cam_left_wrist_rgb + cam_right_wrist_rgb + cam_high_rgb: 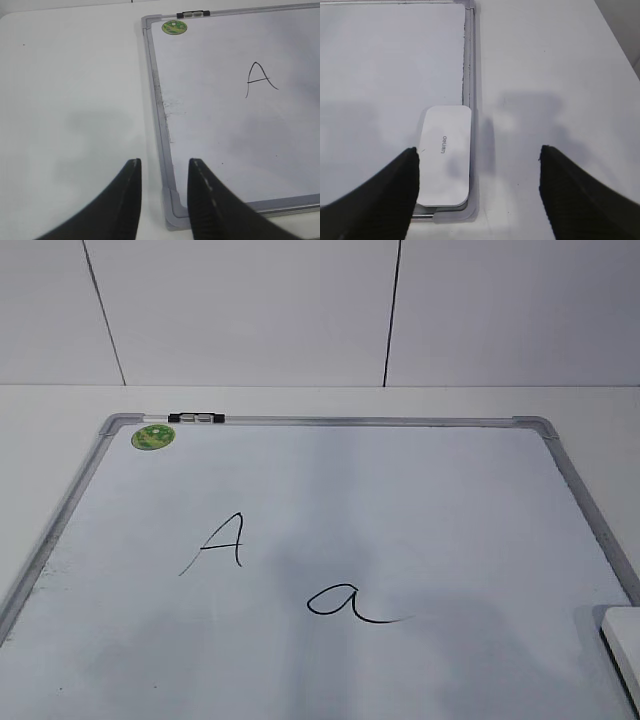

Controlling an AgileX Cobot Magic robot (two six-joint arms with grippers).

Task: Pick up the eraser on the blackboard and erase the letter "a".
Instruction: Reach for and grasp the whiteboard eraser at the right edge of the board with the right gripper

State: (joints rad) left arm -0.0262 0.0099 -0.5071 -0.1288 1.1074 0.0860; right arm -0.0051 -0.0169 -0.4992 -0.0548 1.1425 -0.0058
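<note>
Wide-spread, the right gripper holds nothing and hangs above the eraser, offset to its right, probably lining up a grasp. That eraser lies flat in the blackboard's near right corner, cut off in the exterior view. Parted narrowly and empty, the left gripper waits over the near left corner. Mid-board, the letter "a" stands unerased.
</note>
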